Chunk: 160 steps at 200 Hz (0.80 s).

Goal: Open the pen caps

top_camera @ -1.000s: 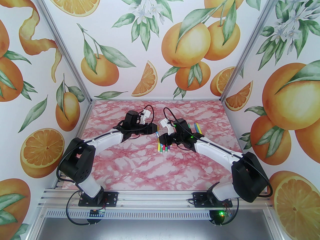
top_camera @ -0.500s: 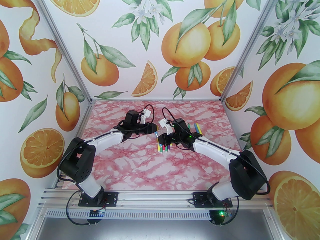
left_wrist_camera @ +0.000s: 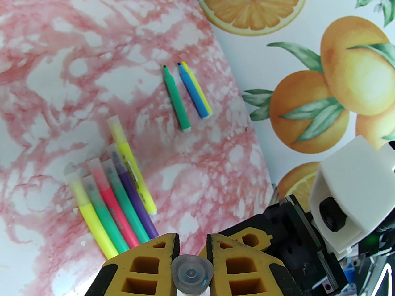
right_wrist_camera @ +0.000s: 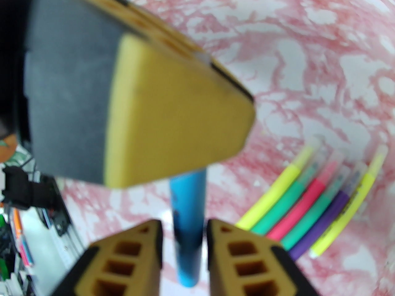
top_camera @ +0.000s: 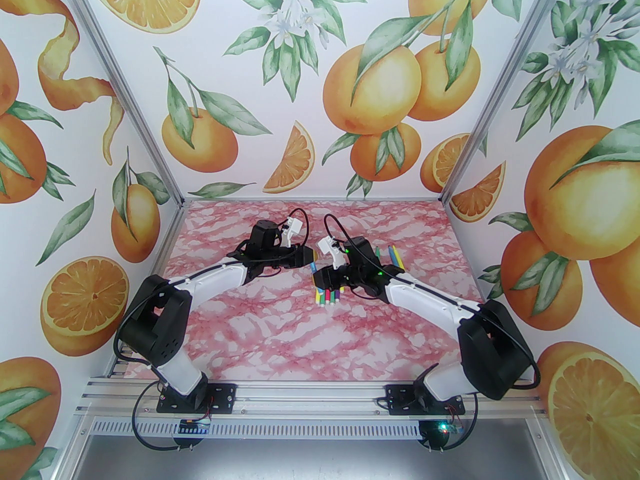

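My left gripper [left_wrist_camera: 192, 239] is shut on a pale translucent pen cap [left_wrist_camera: 191, 274], seen end on between its yellow fingers. That cap sits on a blue pen [right_wrist_camera: 188, 202], which runs down between the fingers of my right gripper [right_wrist_camera: 184, 227]. The right jaws stand slightly apart, with a gap beside the pen. In the top view the two grippers meet tip to tip at mid-table, left gripper [top_camera: 311, 258], right gripper [top_camera: 325, 280]. Several capped pens [left_wrist_camera: 117, 193] lie side by side on the table just below them, capped pens [right_wrist_camera: 308, 202].
Three uncapped pens lie farther right on the pink marbled table [top_camera: 280, 338]: a green one [left_wrist_camera: 176, 99], a blue one [left_wrist_camera: 193, 91] and a yellow one [left_wrist_camera: 199, 91]. Orange-patterned walls [top_camera: 350, 93] enclose the table at the back and both sides.
My left gripper has closed onto the cap of the blue pen. My right gripper, shut on the pen before, has loosened its jaws and shifted a little.
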Motion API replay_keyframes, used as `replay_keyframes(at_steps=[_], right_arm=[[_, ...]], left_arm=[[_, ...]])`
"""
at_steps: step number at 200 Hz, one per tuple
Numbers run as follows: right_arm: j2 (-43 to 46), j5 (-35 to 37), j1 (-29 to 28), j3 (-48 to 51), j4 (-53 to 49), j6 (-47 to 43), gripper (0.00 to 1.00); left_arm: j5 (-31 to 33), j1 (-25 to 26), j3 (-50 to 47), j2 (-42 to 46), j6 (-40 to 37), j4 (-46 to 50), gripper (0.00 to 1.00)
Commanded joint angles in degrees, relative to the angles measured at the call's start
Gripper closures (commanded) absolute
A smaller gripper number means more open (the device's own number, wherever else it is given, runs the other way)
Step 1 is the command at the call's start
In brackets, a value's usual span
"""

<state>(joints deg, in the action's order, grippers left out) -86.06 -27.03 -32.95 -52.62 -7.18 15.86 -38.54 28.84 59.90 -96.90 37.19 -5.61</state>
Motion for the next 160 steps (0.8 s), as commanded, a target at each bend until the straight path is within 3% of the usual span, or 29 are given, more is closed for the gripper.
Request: replay_keyframes(at_steps=[1,82,160], right_arm=[[-0.77,-0.2,-0.19,0.1,2.84,0.4,0.68],[-1.74,-0.59,-0.25,0.47,4.19,1.02,0.68],[0.17,-1.6,-0.25,2.13,2.89,0.41,0.89]], left_arm=[[-0.81,0.16,1.54,0.31,0.29,-1.84,0.94],[-2.52,0.08,0.44,1.62,3.14,-5.27,0.97],[-0.22,-0.7,-0.31,1.95,3.32,-5.3,1.0]])
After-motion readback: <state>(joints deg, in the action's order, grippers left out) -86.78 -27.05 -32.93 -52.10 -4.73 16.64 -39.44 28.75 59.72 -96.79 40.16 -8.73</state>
